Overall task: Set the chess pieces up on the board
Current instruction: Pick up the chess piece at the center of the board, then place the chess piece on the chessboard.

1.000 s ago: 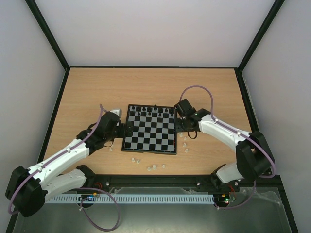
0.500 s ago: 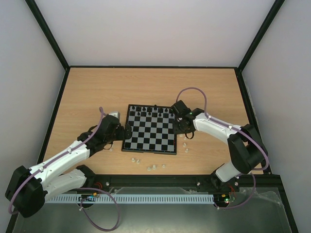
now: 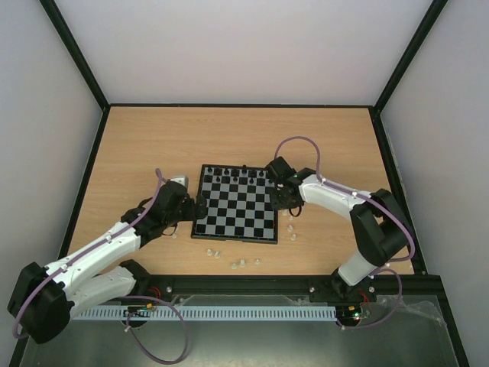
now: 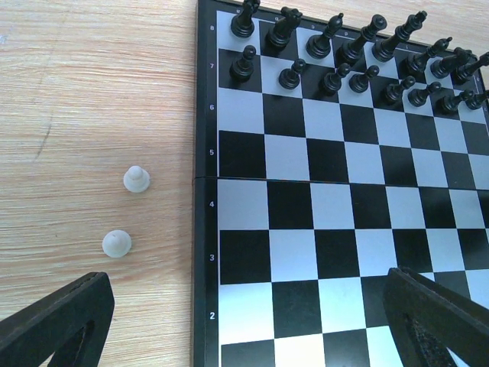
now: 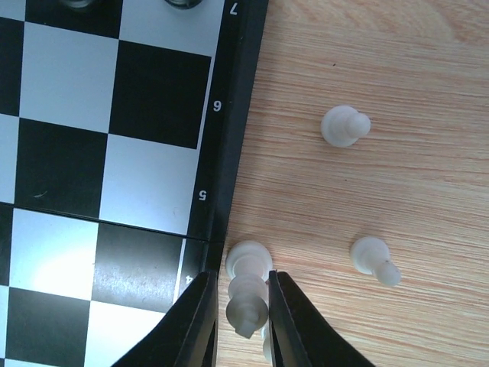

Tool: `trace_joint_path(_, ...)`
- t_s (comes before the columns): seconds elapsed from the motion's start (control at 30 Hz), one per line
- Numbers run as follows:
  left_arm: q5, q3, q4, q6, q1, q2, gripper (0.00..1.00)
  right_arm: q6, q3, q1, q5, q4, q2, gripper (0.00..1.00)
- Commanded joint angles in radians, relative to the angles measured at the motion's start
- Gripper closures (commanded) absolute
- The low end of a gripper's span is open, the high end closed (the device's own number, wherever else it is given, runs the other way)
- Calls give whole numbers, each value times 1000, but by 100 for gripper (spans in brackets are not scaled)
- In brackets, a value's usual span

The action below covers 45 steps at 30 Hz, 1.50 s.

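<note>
Black chessmen (image 4: 336,57) upright in two rows at the far end of the board (image 3: 233,218), on the ranks marked 7 and 8 in the left wrist view. Board square, chequered black and pale grey-white, thin black frame, lying flat near the middle of the desk (image 3: 153,145). Off the board, just beside its right frame near the figure 4, one whitish chessman (image 5: 246,294) – ridged stem, head turned toward the camera – pinched between the right fingers (image 5: 200,325). Those fingers drawn in to a narrow slot, one black tip pressed against each side of the piece, no clear gap to be made out. Cannot tell whether the piece rests on the wood or hangs just above it. Farther right on the wood, two pawns (image 5: 344,126), upright on their bases, apart from each other and from the frame. On the opposite side, two pale pawns (image 4: 136,180) on the desk near the board's left frame, one nearer the camera than the other, not touching. Left fingers (image 4: 53,325) spread as wide as they go and holding nothing – one tip above the wood near those pawns, the other above the board's near squares. From above, a loose scatter of pale pieces (image 3: 243,264) on the desk before the board's near edge, with the two arms reaching in from either side toward the board's left and right edges.
</note>
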Motion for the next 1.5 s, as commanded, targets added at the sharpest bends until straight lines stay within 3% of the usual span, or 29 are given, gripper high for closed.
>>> trace_joint_path(0.0, -15, -2, 28, -5, -5, -1, 1, -7, 27, 5, 32, -42, 13, 82)
trace_joint_path(0.27, -18, 1, 33, 0, -5, 4, 1, -8, 42, 5, 41, -49, 16, 92)
trace_joint_path(0.53, -29, 5, 30, -3, -5, 6, 1, -5, 90, 19, 58, -108, -82, 94)
trace_joint_path(0.87, -49, 4, 8, -22, -5, -19, 1, 54, 141, 226, 73, -205, -162, 93)
trace_joint_path(1.13, -63, -11, -14, -44, -5, -63, 1, 102, 202, 433, 100, -249, -32, 93)
trace_joint_path(1.47, -62, -25, -15, -55, -5, -83, 1, 113, 300, 493, 88, -243, 137, 92)
